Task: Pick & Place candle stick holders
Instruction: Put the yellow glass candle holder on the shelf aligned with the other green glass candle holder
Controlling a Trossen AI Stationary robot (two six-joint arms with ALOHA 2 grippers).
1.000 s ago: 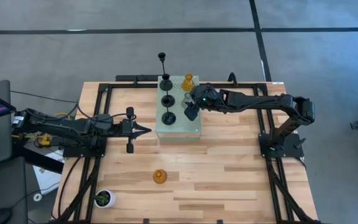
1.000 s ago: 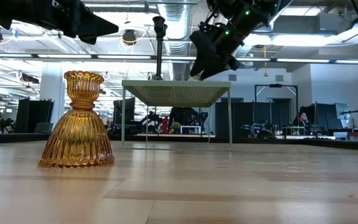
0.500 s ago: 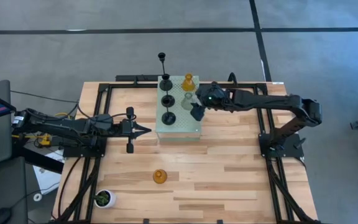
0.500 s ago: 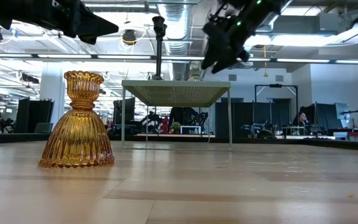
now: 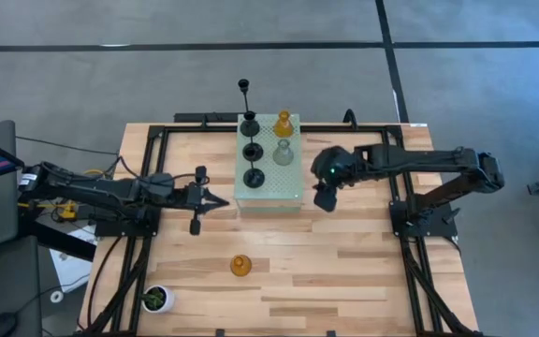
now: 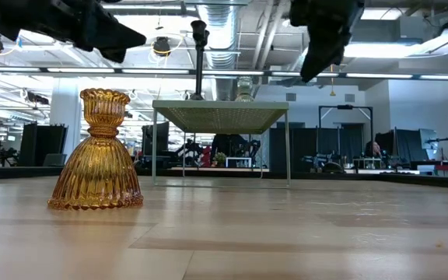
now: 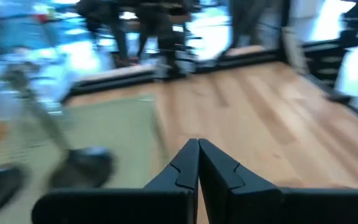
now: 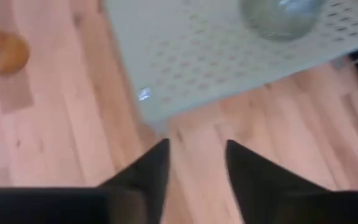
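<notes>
The pale green perforated block (image 5: pixel 269 187) carries three black holders (image 5: pixel 251 150), one amber holder (image 5: pixel 284 124) and the pale grey-green holder (image 5: pixel 283 153), each standing on its base. A second amber holder (image 5: pixel 240 266) stands upright on the table near the front; it also shows in the low view (image 6: pixel 97 152). My right gripper (image 5: pixel 324 198) is open and empty, just off the block's right side and above the table (image 8: pixel 197 162). My left gripper (image 5: pixel 221 197) is shut and empty, raised left of the block (image 7: pixel 197 158).
A white pot with a green plant (image 5: pixel 156 299) stands at the table's near left corner. Black frame rails (image 5: pixel 148 234) run along the table's left and right sides. Bare wood (image 5: pixel 344 271) lies between the block and the near edge.
My right gripper has drawn back from over the block, beside the grey-green holder, toward the table's right and near edges, and now hangs off the block's right side. The grey-green holder stays standing on the block.
</notes>
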